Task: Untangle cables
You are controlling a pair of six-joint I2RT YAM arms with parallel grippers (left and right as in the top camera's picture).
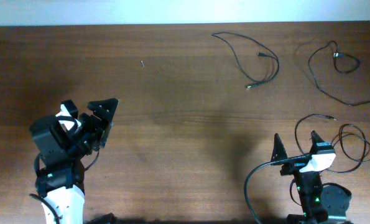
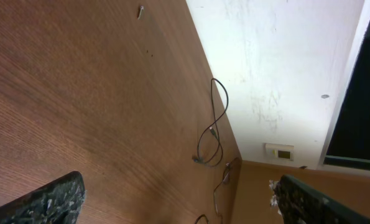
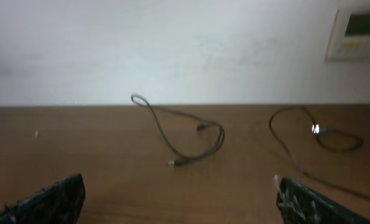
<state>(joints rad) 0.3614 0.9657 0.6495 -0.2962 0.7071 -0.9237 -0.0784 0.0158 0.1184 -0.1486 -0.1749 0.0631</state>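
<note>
Three thin black cables lie apart on the brown table. One looped cable (image 1: 259, 57) is at the back centre-right; it also shows in the left wrist view (image 2: 214, 127) and the right wrist view (image 3: 191, 134). A second cable (image 1: 334, 68) lies at the back right, also in the right wrist view (image 3: 309, 134). A third cable (image 1: 349, 140) coils at the right, beside my right gripper. My left gripper (image 1: 104, 115) is open and empty at the front left. My right gripper (image 1: 295, 144) is open and empty at the front right.
A tiny pale speck (image 1: 142, 63) lies on the table at the back left. A white wall (image 3: 172, 43) runs along the far table edge (image 1: 110, 25). Thicker black robot cables (image 1: 253, 177) hang by the right arm's base.
</note>
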